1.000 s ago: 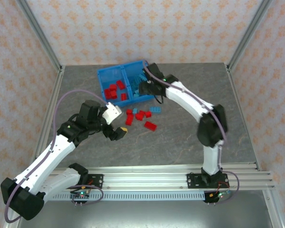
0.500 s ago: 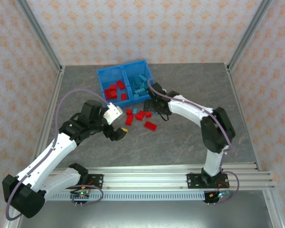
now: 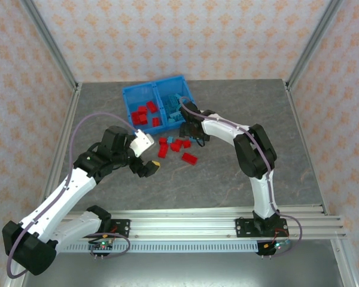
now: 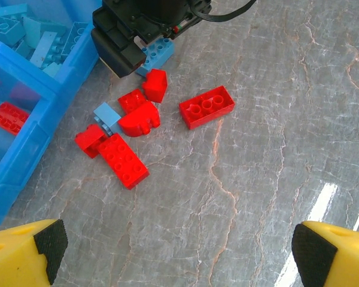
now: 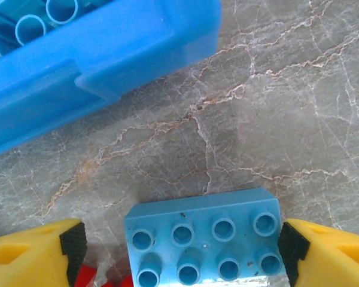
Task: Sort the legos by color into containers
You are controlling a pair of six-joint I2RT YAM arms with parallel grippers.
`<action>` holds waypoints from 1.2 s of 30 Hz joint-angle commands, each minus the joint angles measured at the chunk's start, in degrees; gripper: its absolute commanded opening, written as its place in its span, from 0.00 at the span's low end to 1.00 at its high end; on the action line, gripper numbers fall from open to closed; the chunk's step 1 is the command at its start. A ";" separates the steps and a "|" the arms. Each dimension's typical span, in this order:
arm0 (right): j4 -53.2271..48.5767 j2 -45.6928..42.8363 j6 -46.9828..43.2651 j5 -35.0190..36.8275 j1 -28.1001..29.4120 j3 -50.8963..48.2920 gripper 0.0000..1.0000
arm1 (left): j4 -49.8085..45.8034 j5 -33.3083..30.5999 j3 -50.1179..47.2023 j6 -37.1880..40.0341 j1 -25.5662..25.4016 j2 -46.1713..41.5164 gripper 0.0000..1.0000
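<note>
Right wrist view: the right claw [image 5: 182, 245] is lowered over a light blue brick [image 5: 203, 236] lying studs-up on the surface [image 5: 299, 119], just below the wall of the blue bin [image 5: 107, 54] in the upper left of the frame. The claw is spread. One fingertip meets the brick's right end and a gap is left at the other, so the brick is straddled but, by this evidence, not yet pinched. Such a placement is suited to a grip along the brick's length, ahead of a short lift into the right compartment [image 3: 169, 89], where light blue pieces are collected. Red pieces are kept in the left compartment [image 3: 137, 97].

Left wrist view: the left claw [image 4: 179, 251] is held wide apart and empty above the loose red bricks [image 4: 131, 128], well clear of the other arm.

Compared with the top view one second earlier, the right claw is found moved from over the bin down to the loose pile. The left arm is unchanged.
</note>
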 commanded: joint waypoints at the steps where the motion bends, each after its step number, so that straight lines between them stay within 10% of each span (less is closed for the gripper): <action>1: -1.65 2.52 0.78 1.11 -0.37 0.99 0.79 | -1.08 -0.76 0.97 0.90 0.02 -0.35 1.00; 5: -3.36 3.84 0.72 0.53 -0.62 1.99 0.70 | -1.11 -0.83 0.99 0.90 0.03 -0.27 1.00; 19: -5.77 -1.66 -5.97 5.72 -0.71 1.99 0.88 | -1.19 -0.63 1.18 1.00 0.09 0.41 1.00; 28: -0.04 2.71 -2.09 -2.84 -1.93 3.78 0.95 | -1.21 -0.94 1.06 1.12 0.01 0.52 1.00; 36: -1.07 7.23 -4.65 -3.04 -1.96 6.86 0.86 | -1.35 -0.94 1.15 1.08 0.07 0.44 1.00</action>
